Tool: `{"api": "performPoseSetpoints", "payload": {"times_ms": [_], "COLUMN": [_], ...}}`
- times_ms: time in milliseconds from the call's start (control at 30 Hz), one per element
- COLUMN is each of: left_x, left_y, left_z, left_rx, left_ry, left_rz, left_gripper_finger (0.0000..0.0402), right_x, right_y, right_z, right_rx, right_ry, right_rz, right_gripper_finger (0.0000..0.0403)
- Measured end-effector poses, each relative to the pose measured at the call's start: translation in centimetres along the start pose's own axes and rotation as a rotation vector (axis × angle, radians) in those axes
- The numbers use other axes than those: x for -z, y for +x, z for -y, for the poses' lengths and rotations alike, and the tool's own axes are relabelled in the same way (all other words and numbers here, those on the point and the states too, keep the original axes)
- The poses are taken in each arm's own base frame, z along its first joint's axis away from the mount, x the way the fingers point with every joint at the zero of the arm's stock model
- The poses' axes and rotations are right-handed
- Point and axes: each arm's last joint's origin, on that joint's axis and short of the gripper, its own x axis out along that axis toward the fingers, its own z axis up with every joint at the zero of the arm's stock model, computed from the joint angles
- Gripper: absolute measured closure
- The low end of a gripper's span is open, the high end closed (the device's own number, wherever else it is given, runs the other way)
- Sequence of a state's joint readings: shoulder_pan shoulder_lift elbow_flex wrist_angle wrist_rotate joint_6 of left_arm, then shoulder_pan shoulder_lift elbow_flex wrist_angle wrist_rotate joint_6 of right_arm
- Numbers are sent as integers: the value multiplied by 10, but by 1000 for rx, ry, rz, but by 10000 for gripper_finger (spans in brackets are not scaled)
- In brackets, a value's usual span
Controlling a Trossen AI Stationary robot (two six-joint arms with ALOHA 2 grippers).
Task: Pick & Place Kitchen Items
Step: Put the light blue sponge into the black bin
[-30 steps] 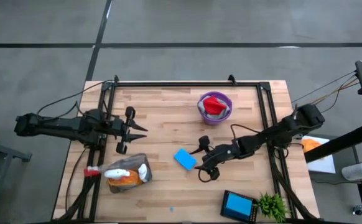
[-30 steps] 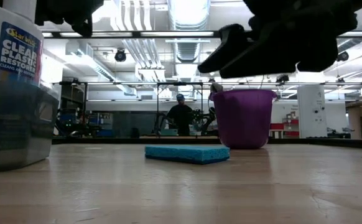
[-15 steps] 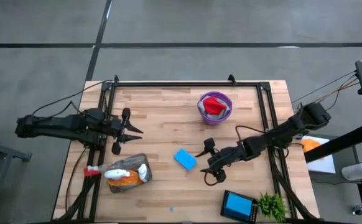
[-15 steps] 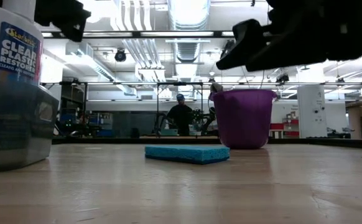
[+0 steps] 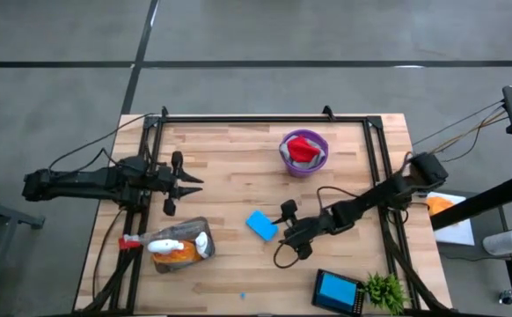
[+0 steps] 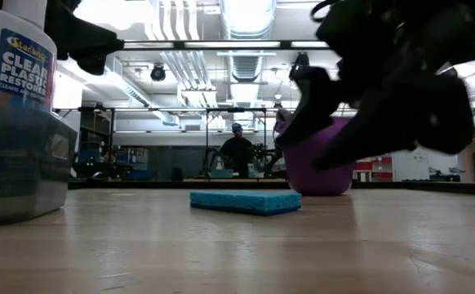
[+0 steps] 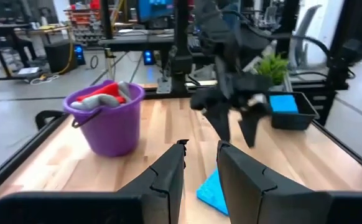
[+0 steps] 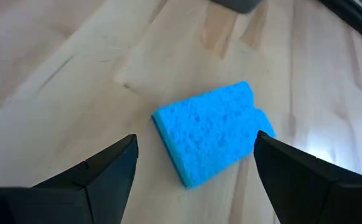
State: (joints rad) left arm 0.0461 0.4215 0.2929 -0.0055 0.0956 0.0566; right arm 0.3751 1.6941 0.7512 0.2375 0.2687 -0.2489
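- the right gripper [image 5: 288, 231] hangs low over the table [image 5: 230, 150], its two fingers [image 8: 103, 171] spread wide apart and holding nothing.
- just ahead of its fingertips lies the blue sponge [image 8: 209, 132], flat on the wood; the fingers stand to either side of it in the right wrist view and do not touch it.
- in the high view the sponge [image 5: 261, 224] sits just beside the right gripper, on the side toward the left arm.
- in the low view the sponge [image 6: 246, 201] lies flat with the dark right gripper [image 6: 384, 98] above and beside it.
- farther off from the right gripper, toward the table's far edge, stands a purple bucket [image 5: 303, 153] with a red cloth [image 5: 303, 147] and a grey cloth [image 7: 126, 91] in it.
- behind the right gripper, at the near edge, are a dark tray [image 5: 338, 291] with a blue sponge inside and a small plant [image 5: 385, 291] just beside it.
- the left gripper [image 5: 182, 183] hovers near the table's left side, well apart from the sponge; its fingers [image 7: 168, 177] are slightly apart and empty.
- near the left gripper, toward the near edge, lie spray bottles [image 5: 172, 246] in a heap: an orange one, a clear one and a white bottle.
- in the low view a person [image 6: 237, 152] shows far back in the room.
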Motion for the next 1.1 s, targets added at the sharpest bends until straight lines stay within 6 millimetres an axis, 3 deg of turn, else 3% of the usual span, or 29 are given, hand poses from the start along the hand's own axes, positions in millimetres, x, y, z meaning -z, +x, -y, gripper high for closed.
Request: {"api": "performPoseSetpoints", "payload": {"times_ms": [267,533,667,900,1100], "left_x": [3,4,4,4,4], "left_y": [0,0,0,0,0], "left_z": [-5,-5,-6,-7,-7], "left_rx": [-37,-49,-61,-98,-97], "left_ry": [-21,-25,-25,-21,-20], "left_rz": [-20,-27,-27,-30,-30], "left_gripper_finger": [302,302,302,302,302], "right_x": [-5,-15,-15,-10,-10], "right_y": [41,57,54,54,51], "right_z": [-6,-4,-4,-6,-4], "right_rx": [-26,-1,-20,-66,-50], "right_ry": [-99,-129,-139,-154,-171], "right_rz": [-150,-230,-254,-292,-303], "right_gripper_finger": [90,104,169,358,383]}}
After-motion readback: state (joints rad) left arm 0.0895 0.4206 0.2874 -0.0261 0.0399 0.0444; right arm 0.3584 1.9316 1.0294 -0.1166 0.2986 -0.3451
